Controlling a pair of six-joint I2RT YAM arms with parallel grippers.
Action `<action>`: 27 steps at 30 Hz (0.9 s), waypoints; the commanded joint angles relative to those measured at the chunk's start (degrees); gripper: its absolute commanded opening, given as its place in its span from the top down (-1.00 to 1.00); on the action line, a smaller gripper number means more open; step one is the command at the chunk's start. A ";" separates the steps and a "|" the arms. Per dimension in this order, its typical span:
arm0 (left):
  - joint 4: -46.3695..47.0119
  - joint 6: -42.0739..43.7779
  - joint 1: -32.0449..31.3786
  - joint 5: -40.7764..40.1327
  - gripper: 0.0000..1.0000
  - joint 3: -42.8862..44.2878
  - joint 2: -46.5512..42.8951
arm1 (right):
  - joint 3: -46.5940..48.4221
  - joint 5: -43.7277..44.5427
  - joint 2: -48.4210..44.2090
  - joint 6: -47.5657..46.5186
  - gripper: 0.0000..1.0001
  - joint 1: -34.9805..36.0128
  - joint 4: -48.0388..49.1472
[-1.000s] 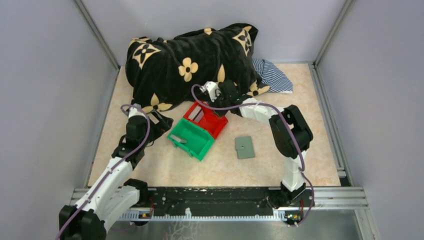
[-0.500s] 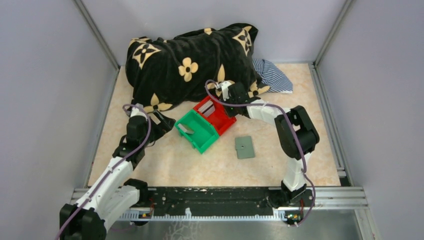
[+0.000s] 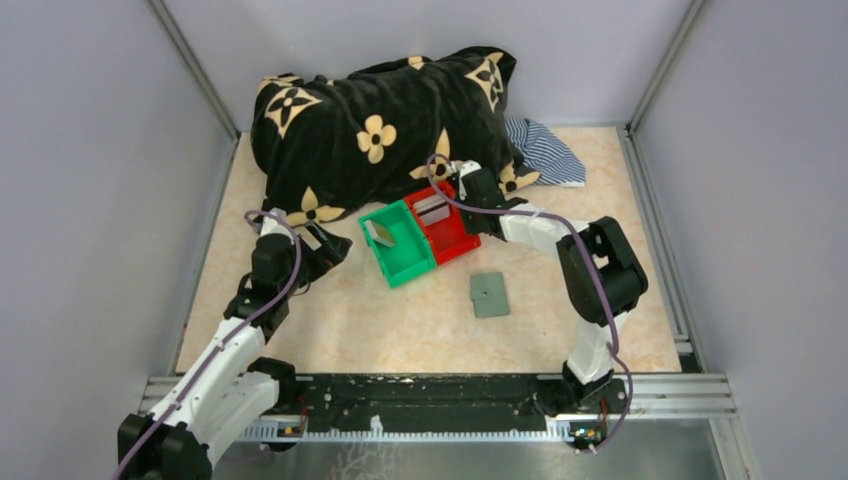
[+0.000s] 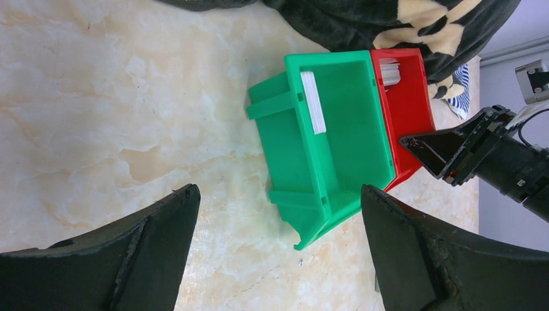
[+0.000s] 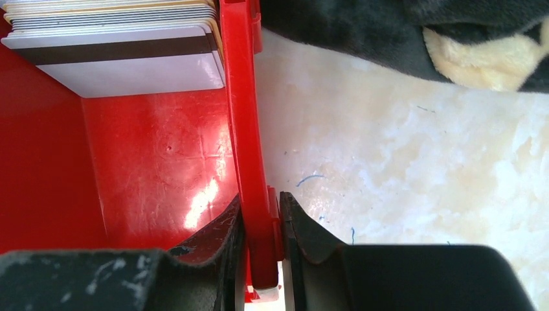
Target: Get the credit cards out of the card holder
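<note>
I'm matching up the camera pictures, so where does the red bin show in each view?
Top external: red bin at centre, right of the green bin.
Left wrist: red bin upper right, beside the green bin.
Right wrist: red bin fills the left half.
Shared landmark: the stack of cards inside it.

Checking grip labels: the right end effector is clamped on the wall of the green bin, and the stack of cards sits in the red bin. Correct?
Not quite: the right end effector is clamped on the wall of the red bin, as the right wrist view shows. The stack of cards does sit in that red bin.
</note>
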 commanded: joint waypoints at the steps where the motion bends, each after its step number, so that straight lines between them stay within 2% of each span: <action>1: 0.63 -0.21 -0.62 -0.41 -0.99 -0.45 -0.75 | -0.42 6.56 -4.15 5.29 0.65 -0.62 1.51; 16: -0.15 -0.14 -1.65 -1.46 -0.99 -0.52 -1.97 | -1.42 14.48 -4.46 15.85 0.76 -0.71 -1.04; 21: -0.30 -0.20 -1.94 -1.82 -0.99 -0.58 -2.02 | -1.02 13.55 -4.50 15.58 0.62 -0.70 -1.26; 24: -0.27 -0.13 -2.05 -1.95 -0.99 -0.54 -1.85 | -1.77 12.31 -5.41 15.42 0.37 -0.73 -0.31; 27: 0.00 -0.13 -2.06 -1.99 -0.99 -0.53 -1.49 | -1.98 11.11 -6.70 15.08 0.23 -0.67 0.11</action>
